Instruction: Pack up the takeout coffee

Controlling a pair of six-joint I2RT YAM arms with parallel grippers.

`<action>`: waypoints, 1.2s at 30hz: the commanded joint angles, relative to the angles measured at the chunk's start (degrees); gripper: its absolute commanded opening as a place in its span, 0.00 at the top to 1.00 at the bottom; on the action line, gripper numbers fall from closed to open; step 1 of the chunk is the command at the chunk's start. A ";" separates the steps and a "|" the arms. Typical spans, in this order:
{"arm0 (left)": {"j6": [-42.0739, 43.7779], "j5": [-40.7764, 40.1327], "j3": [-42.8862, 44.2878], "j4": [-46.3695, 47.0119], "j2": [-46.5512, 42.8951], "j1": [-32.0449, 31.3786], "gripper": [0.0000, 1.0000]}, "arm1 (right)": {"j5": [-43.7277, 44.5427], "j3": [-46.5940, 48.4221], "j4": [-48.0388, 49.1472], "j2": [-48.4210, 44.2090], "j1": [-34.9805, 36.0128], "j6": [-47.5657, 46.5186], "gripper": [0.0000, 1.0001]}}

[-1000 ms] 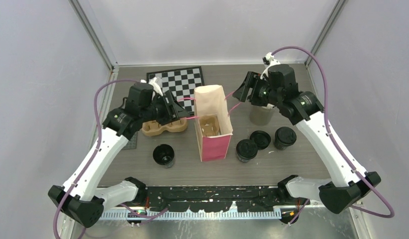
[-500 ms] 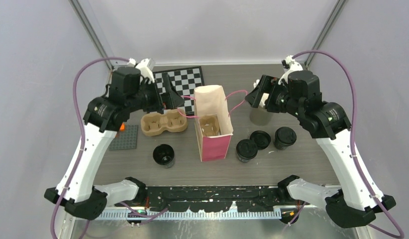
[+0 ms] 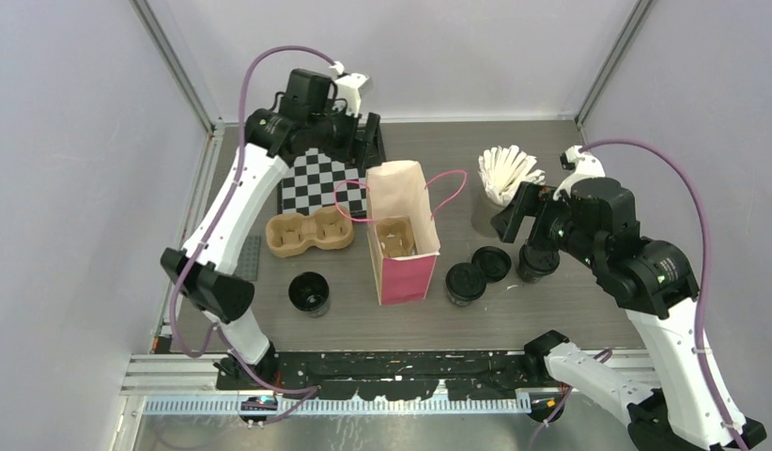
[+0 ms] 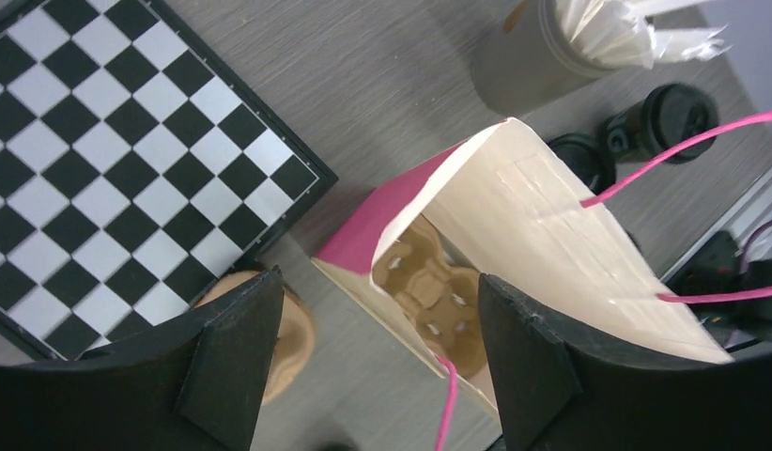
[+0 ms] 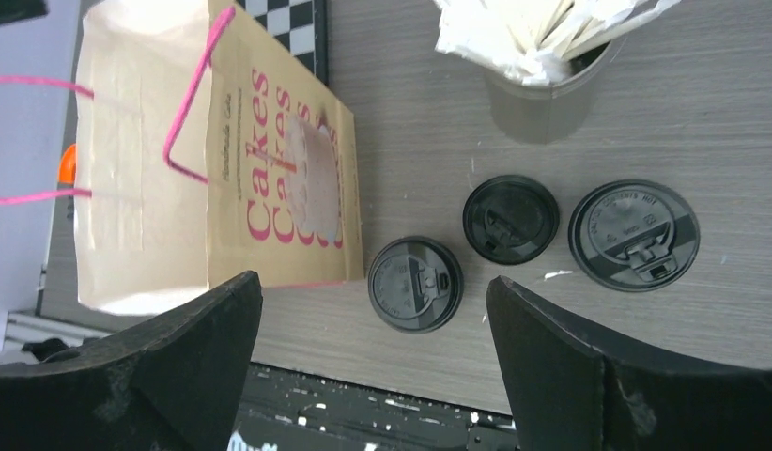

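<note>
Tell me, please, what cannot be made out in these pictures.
Top view: the right arm overlaps the far rim of the rightmost lidded cup.
Top and left wrist views: the pulp tray inside the paper bag hides the bag's floor.
Top view: the open cup is too dark inside to show any contents.
Left wrist view: a jaw hides most of the second tray outside the bag.
</note>
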 commanded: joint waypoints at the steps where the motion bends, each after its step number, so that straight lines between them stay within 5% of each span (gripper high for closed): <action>1: 10.15 4.16 5.49 0.93 3.90 -1.30 0.24 | -5.29 -3.63 -1.93 -2.04 0.01 0.89 0.07; 9: 14.36 6.76 6.11 0.84 9.86 -3.12 0.27 | -4.55 -13.97 -0.62 -8.76 -0.01 3.80 0.05; 16: 12.52 6.60 6.65 -3.15 10.39 -3.18 0.64 | -4.22 -21.13 3.40 -7.63 0.04 4.41 0.05; 22: 3.81 1.69 -0.88 -1.22 2.32 -3.18 0.81 | -4.64 -26.76 11.35 -4.66 0.02 3.31 0.04; 26: -1.76 0.10 -8.19 3.11 -2.12 -3.16 0.83 | -4.46 -34.91 23.33 -7.64 0.07 -0.21 0.07; 30: -4.58 0.74 -9.58 4.09 -2.57 -3.16 0.77 | -4.35 -36.95 25.26 -7.06 1.02 -3.95 0.06; 36: -6.29 0.29 -8.85 4.14 -2.74 -3.18 0.55 | -4.44 -41.41 30.73 -11.64 3.47 -7.17 0.06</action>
